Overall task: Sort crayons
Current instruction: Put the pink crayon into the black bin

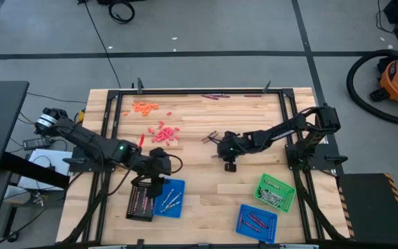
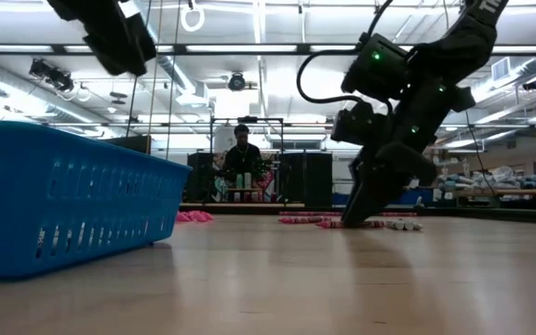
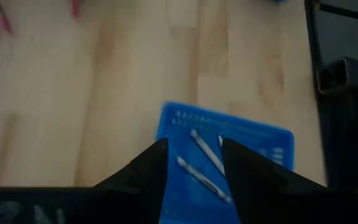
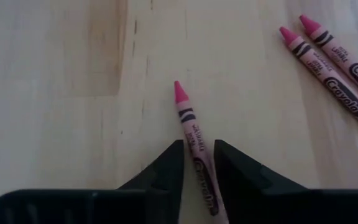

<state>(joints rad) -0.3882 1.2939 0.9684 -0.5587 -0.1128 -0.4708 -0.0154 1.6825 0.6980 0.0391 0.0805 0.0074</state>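
A pink crayon [image 4: 190, 124] lies on the wooden table, tip pointing away from my right gripper [image 4: 199, 149], which is closing on its rear half near the table's middle [image 1: 218, 142]. Two more pink crayons [image 4: 334, 74] lie beside it. My left gripper [image 3: 194, 146] hangs open with nothing between its fingers above a blue tray [image 3: 266, 140] that holds silver-grey crayons [image 3: 205, 149]. In the high view it hovers [image 1: 156, 181] over that blue tray [image 1: 175, 200] and a black tray [image 1: 140, 204] at the near left. My right gripper has the pink crayon's rear half [image 4: 201, 171] between its two fingers, one on each long side. The fingers slant down from the table's right and lie along the crayon. The crayon lies flat on the table, its tip free ahead of the fingers.
A green tray [image 1: 275, 191] and a second blue tray [image 1: 257, 221] stand at the near right. Orange crayons [image 1: 144, 106] and a red-pink pile [image 1: 163, 133] lie at the far left, dark purple ones [image 1: 213, 97] along the far edge. A person [image 2: 242, 154] stands far behind the table.
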